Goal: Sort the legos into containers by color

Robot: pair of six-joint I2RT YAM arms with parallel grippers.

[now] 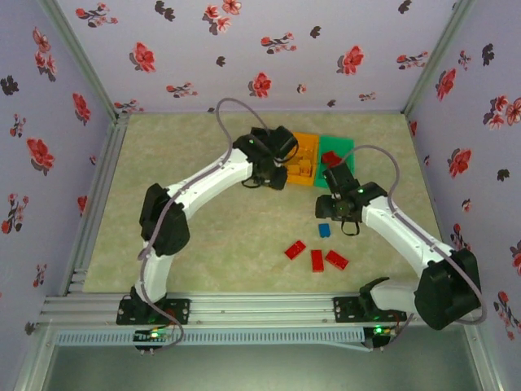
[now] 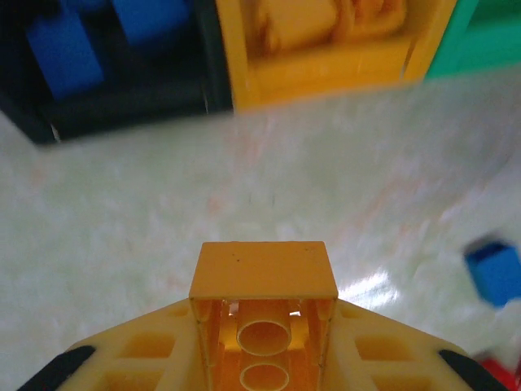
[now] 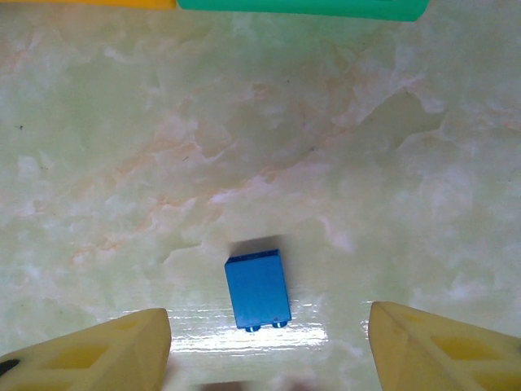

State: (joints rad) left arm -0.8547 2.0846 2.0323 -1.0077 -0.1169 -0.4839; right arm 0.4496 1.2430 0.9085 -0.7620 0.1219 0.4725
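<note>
Lego bricks being sorted on a marbled bench [image 1: 228,236], one brick gripped and one below the open right fingers.
The black bin [image 2: 130,106], orange bin [image 2: 326,69] and green bin [image 2: 480,49] stand in a row. Near them the left fingers [image 2: 146,358] are clamped on an orange-yellow brick [image 2: 262,269]. The right fingers [image 3: 98,346] stand apart well above a blue brick [image 3: 258,289] lying on the bench. Three red bricks [image 1: 317,260] lie nearer the arm bases.

White arms [image 1: 213,173], black joints, yellow fingers [image 3: 89,354]

Marbled green-beige tabletop [image 1: 244,236] dead centre; lilac floral walls [image 1: 244,49] at 9, 12, 3 o'clock; aluminium rail [image 1: 260,308] at 6.
</note>
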